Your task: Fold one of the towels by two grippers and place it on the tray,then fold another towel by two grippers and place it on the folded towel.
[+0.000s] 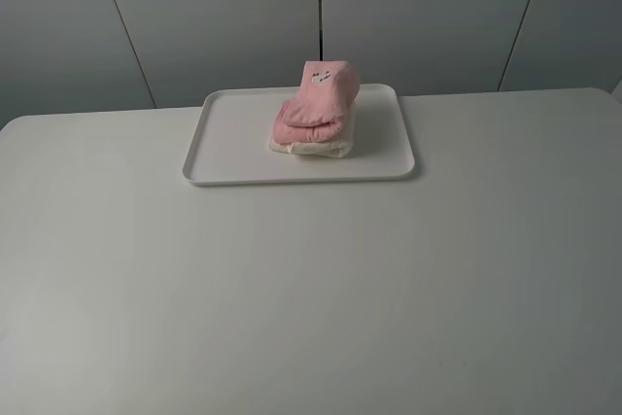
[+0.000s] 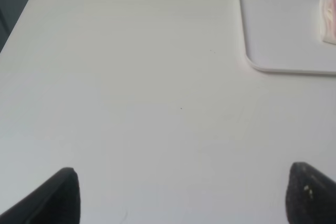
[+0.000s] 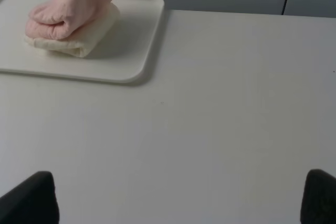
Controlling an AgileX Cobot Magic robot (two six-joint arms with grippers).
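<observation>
A white tray (image 1: 224,157) sits at the back middle of the table. On it lies the folded cream towel (image 1: 316,147), with the folded pink towel (image 1: 316,109) stacked on top, its far end humped up. The right wrist view shows the same pink towel (image 3: 73,3), cream towel (image 3: 89,38) and tray (image 3: 136,61). In the left wrist view a tray (image 2: 273,30) corner and a sliver of the towels (image 2: 328,19) show. Both grippers are outside the exterior view. My left gripper (image 2: 181,195) and right gripper (image 3: 181,198) hang open over bare table, holding nothing.
The white table (image 1: 311,289) spreads wide in front of the tray, its back edge running just behind the tray. Grey wall panels (image 1: 224,17) stand behind the table.
</observation>
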